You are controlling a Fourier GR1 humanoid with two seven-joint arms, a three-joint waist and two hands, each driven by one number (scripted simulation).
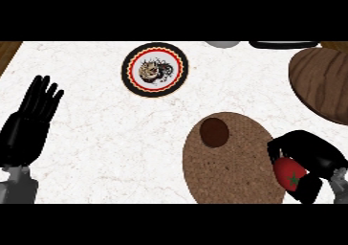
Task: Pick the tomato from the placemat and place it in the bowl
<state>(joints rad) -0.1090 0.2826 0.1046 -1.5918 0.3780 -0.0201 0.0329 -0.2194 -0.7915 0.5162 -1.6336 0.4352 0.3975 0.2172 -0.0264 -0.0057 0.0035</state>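
Right hand (311, 155) fingers partly hide the tomato (288, 175).

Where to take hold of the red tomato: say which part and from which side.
Around its round red body, from the right and above, as the right hand does now: fingers curl over it at the brown oval placemat's right edge, green stem facing up.

No readable text, labels or numbers; plate (155, 70) bears only ornamental pattern.

Place: kitchen counter
Surface: white marble top (99, 129)
Tableware: patterned plate (155, 70), oval placemat (233, 162), wooden bowl (329, 83)
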